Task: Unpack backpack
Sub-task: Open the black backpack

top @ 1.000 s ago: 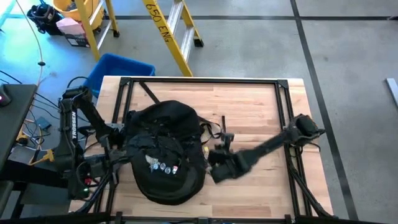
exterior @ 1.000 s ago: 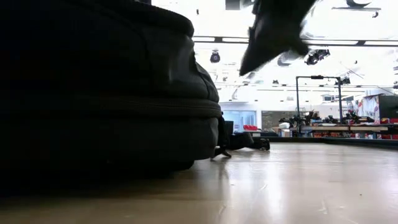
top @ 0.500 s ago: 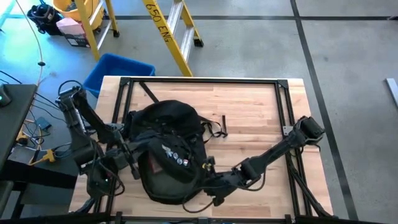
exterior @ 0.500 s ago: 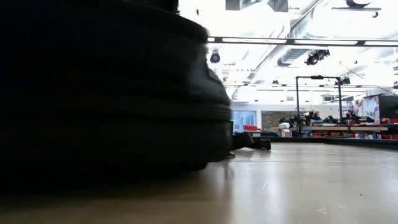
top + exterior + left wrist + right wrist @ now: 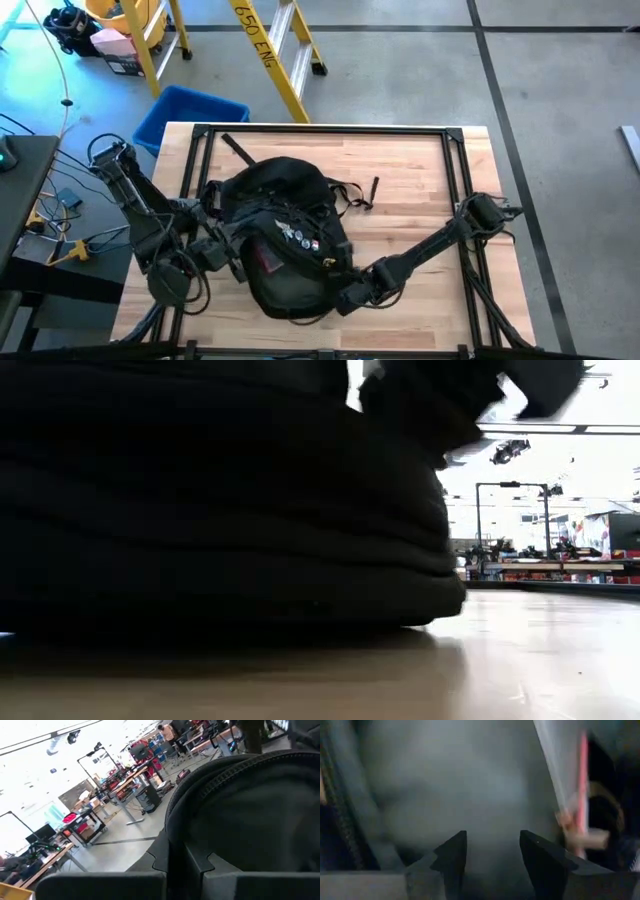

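The black backpack (image 5: 290, 205) lies at the middle of the wooden table, badges (image 5: 300, 238) up, its opening gaping toward the near edge. It fills the left of the low view (image 5: 200, 510). My left gripper (image 5: 218, 255) is shut at the backpack's left side. My right gripper (image 5: 345, 298) stands open at the near right of the opening. In its wrist view the gripper (image 5: 492, 852) faces the grey lining (image 5: 450, 780), with a clear pink-edged pouch (image 5: 575, 795) beside it. Something pink (image 5: 265, 258) shows inside the opening. My left gripper (image 5: 182, 865) is shut on the backpack's black zipper edge (image 5: 172, 837) by the opening, pinched between the two fingers, which come level from the table's left. The edge rises from the fingers and arcs away; the bag's body rests on the table.
A black frame (image 5: 320, 130) runs round the tabletop. A loose strap (image 5: 365, 195) trails from the backpack toward the right. Bare wood (image 5: 420, 180) lies at the far right. Off the table stand a blue bin (image 5: 190, 115) and a yellow ladder (image 5: 280, 50).
My right gripper has dropped toward the near edge to the backpack's opening and has opened. My left arm has swung toward the bag, and the front with the badges has shifted right and up, opening the bag. The backpack has bulged toward the table's right.
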{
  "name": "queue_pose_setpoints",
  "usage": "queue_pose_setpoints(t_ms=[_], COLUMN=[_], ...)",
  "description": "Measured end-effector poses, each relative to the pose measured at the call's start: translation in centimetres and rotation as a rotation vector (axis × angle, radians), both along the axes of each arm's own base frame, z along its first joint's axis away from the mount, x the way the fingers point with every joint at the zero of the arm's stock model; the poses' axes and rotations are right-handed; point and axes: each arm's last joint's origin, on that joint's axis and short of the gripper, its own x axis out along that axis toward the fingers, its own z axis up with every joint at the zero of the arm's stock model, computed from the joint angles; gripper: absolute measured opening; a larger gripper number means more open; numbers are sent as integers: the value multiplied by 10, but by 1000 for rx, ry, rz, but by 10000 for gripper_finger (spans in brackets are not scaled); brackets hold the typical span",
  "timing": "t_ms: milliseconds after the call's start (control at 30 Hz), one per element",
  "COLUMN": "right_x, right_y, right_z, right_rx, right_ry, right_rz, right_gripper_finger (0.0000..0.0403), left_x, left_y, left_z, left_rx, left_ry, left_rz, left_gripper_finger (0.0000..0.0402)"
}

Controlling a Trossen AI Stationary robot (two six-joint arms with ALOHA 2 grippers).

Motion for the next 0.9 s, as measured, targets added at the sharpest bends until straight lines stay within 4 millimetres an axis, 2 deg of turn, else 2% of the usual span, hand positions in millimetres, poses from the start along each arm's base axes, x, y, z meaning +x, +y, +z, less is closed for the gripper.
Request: queue_pose_setpoints(t_ms=[133, 233, 433, 633, 767, 900], right_x=[-9, -9, -10, -21, -31, -37], right_y=[-8, -3, 24, 66, 84, 90], right_z=[-2, 5, 37, 80, 100, 110], right_rx=[-80, -103, -99, -49, -57, -136], right_ry=[50, 32, -9, -85, -185, -312], right_rz=[-89, -52, 73, 260, 245, 134], right_gripper_finger=[174, 174, 174, 174, 176, 197], left_x=[3, 6, 6, -7, -12, -14], left_y=[-10, -14, -15, 2, 10, 10], left_z=[0, -4, -24, -42, -44, -43], left_rx=[20, 39, 53, -15, -49, -62], left_ry=[16, 30, 53, 21, -3, -1], left_rz=[-14, -15, -40, -42, -39, -49], left_gripper_finger=[0, 0, 2, 6, 7, 7])
